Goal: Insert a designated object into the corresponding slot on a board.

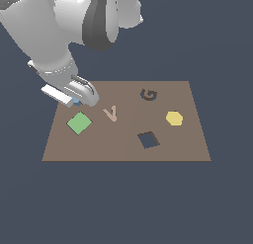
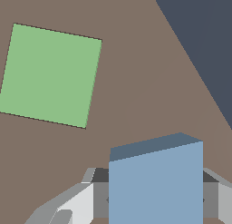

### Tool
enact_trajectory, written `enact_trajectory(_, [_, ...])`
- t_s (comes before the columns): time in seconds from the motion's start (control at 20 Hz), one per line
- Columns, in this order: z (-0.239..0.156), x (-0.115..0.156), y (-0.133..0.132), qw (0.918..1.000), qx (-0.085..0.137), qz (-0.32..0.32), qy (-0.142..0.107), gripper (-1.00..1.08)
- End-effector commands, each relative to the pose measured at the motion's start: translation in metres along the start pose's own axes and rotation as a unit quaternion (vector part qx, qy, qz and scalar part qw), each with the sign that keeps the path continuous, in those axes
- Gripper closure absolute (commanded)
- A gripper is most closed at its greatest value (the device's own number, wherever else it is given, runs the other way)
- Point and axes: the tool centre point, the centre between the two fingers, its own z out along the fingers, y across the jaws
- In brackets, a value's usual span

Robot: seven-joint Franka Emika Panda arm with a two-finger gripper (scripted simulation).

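1. Gripper (image 1: 79, 101) is low over the far corner of the board (image 1: 188, 139), on the exterior view's left, and it is closed on the blue tile (image 2: 155, 184); the wrist view shows the tile between the two fingers (image 2: 79, 202).
2. Only a small blue piece of the tile shows under the gripper in the exterior view, so I cannot tell if the tile is lifted or touching the board.
3. Just beside the gripper lies the green square (image 1: 79, 123), flat on the board.
4. The slot (image 1: 148, 140) is a dark square hole, turned like a diamond, well apart from the gripper, toward the near edge of the board.
5. Between them are a V shape (image 1: 111, 113) and, farther off, a dark G mark (image 1: 148, 95) and a yellow hexagon (image 1: 174, 118).
6. I judge the step in hand is the grasp, done or nearly done; the carrying is not yet begun.
7. The next move calls for lifting the tile, bringing it above the slot, and turning it so that its corners match the diamond before lowering.
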Motion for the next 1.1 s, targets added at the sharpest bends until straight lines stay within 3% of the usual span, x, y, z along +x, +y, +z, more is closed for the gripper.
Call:
enact_trajectory(0.0, [0.000,-0.001,0.000,1.0000,0.000,0.000,-0.001,1.08])
enact_trajectory(0.65, [-0.001,0.020,-0.009,0.9974,0.000,-0.072,0.000,1.08])
enact_trajectory(0.85, [-0.001,0.034,-0.017,0.9922,0.000,-0.125,0.000,1.08])
enact_trajectory(1.05, [-0.002,0.051,-0.030,0.9814,0.000,-0.192,0.000,1.08])
